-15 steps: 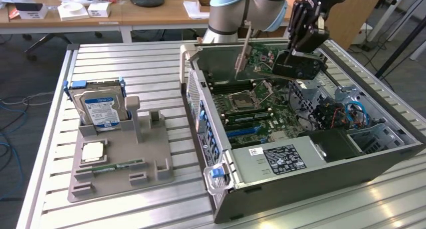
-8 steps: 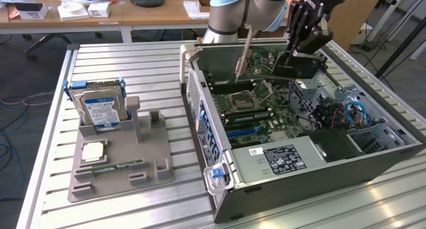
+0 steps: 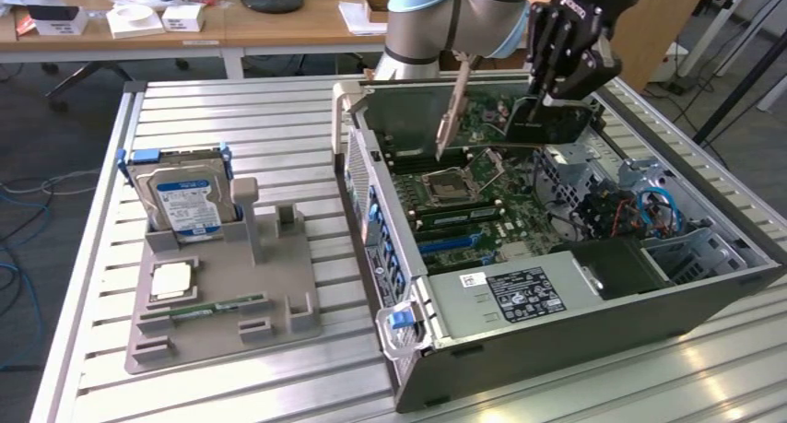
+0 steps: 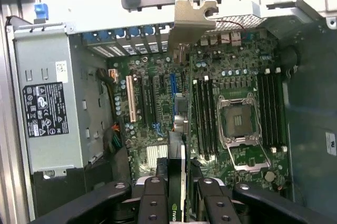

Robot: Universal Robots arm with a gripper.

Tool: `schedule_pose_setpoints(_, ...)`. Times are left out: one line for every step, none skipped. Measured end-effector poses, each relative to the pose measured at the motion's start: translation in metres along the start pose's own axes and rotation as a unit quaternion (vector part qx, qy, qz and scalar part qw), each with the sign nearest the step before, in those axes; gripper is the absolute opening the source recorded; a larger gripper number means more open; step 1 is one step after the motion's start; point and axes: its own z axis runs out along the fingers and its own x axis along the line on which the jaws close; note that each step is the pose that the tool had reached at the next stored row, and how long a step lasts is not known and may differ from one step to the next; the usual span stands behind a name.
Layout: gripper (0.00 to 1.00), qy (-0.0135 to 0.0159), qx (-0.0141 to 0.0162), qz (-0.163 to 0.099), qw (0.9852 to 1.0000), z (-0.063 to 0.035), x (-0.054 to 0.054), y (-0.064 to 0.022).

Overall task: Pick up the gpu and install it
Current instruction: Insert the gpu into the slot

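Black gpu (image 3: 550,123) picked up, pinched edge-on between the fingers (image 4: 152,203), held over the motherboard (image 3: 467,202) inside the open case (image 3: 591,349) on the desk (image 3: 221,119), exterior view's right; seating it remains.

The scene is lit brightly and evenly from overhead. Glare is thrown on the ribbed desk (image 3: 701,372) beside the case (image 3: 591,349), whose interior is shadowed. In the wrist view the desk is washed out, and the tool (image 4: 178,181) gripping the gpu (image 4: 176,205) is left dark.
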Motion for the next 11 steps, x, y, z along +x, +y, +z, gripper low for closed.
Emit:
schedule_pose_setpoints(0.26, 0.0002, 0.0001, -0.005, 1.0000, 0.0001, 0.0000, 0.0000)
schedule_pose_setpoints(0.26, 0.0003, 0.0001, -0.008, 1.0000, 0.0001, 0.0000, 0.0000)
schedule_pose_setpoints(0.26, 0.0003, 0.0001, -0.008, 1.0000, 0.0002, 0.0000, 0.0000)
schedule_pose_setpoints(0.26, 0.0004, 0.0001, -0.008, 1.0000, 0.0003, 0.0000, 0.0000)
schedule_pose_setpoints(0.26, 0.0003, 0.0001, -0.008, 1.0000, 0.0007, -0.0001, 0.0000)
schedule_pose_setpoints(0.26, 0.0002, 0.0003, -0.008, 1.0000, 0.0011, -0.0001, -0.0001)
schedule_pose_setpoints(0.26, 0.0002, 0.0008, -0.010, 1.0000, 0.0014, 0.0000, 0.0000)
schedule_pose_setpoints(0.26, 0.0001, 0.0016, -0.012, 0.9999, 0.0019, 0.0000, 0.0000)
schedule_pose_setpoints(0.26, 0.0002, 0.0023, -0.015, 0.9999, 0.0023, -0.0001, 0.0000)
schedule_pose_setpoints(0.26, 0.0002, 0.0032, -0.018, 0.9998, 0.0026, -0.0001, -0.0001)
schedule_pose_setpoints(0.26, 0.0003, 0.0040, -0.023, 0.9997, 0.0031, -0.0001, -0.0001)
